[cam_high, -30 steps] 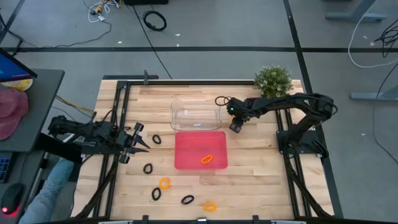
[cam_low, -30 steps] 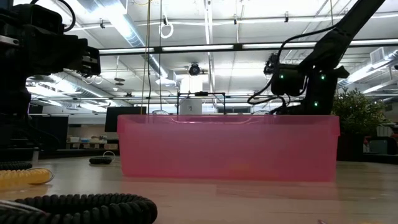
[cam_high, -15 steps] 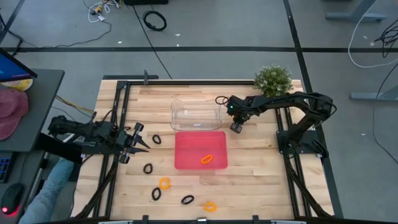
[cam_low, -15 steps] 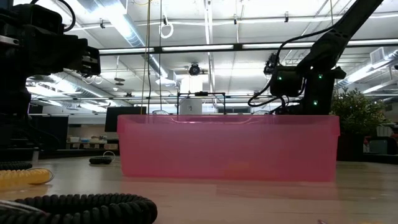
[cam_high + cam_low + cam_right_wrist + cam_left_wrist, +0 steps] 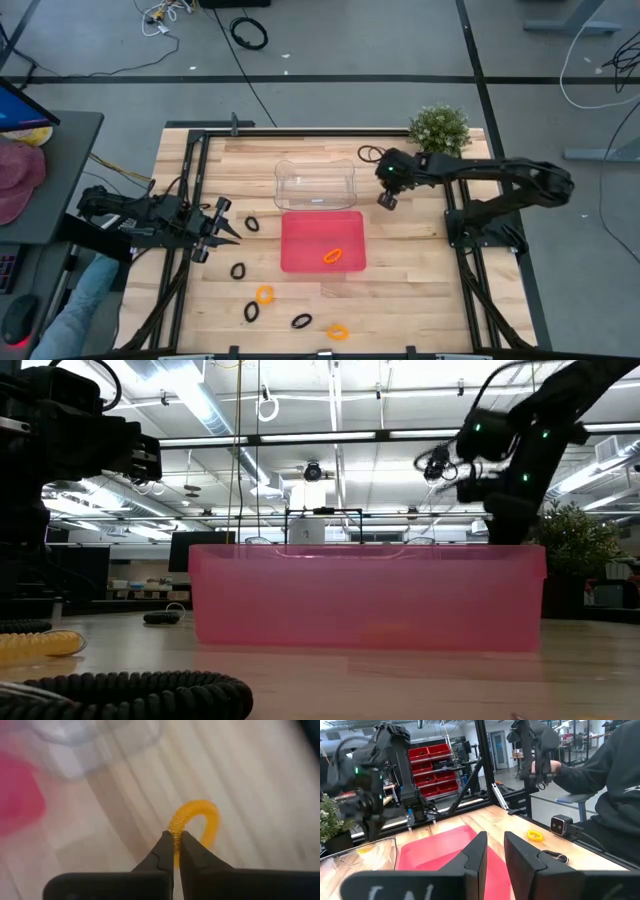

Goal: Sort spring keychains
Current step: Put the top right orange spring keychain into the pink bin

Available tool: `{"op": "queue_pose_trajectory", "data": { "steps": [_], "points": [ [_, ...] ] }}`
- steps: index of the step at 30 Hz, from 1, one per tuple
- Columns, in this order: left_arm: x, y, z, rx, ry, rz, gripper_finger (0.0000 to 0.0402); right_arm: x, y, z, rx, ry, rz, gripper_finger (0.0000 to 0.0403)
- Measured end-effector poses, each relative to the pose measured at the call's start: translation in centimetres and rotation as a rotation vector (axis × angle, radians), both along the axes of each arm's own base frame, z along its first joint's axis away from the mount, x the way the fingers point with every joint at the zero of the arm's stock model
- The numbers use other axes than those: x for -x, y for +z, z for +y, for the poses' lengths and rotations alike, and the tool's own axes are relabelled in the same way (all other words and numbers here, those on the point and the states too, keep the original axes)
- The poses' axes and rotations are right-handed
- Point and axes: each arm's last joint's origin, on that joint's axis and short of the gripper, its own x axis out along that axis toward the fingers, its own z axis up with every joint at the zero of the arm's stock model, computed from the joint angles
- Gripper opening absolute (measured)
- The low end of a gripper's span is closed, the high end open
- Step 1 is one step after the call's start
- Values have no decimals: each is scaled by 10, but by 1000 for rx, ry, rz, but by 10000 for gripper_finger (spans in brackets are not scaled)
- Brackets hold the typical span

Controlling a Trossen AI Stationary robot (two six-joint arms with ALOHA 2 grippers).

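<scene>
Left gripper (image 5: 222, 232) hangs at the table's left edge, fingers slightly parted on nothing, one black keychain (image 5: 251, 225) just ahead of its tips. Over on the right, the right gripper (image 5: 174, 851) pinches an orange keychain (image 5: 196, 828), just beside the clear bin (image 5: 315, 186).

Wooden table (image 5: 400, 290), light plank top in a black frame. Resting on it: a clear container (image 5: 316, 186) just left of the right pincer (image 5: 387, 202); a red tray (image 5: 322, 241) below and left of that pincer; a potted plant (image 5: 439, 129) just behind it; black spring keychains (image 5: 251, 225) near the left pincer (image 5: 228, 229); orange spring keychains (image 5: 264, 295) farther toward the front edge.
</scene>
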Motion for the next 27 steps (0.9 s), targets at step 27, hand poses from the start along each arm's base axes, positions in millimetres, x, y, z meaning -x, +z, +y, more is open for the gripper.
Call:
{"op": "queue_pose_trajectory", "data": {
  "steps": [27],
  "points": [
    [0, 0, 0, 0, 0, -1, 69, 10, 21, 82, 42, 451, -1132, 2]
  ]
}}
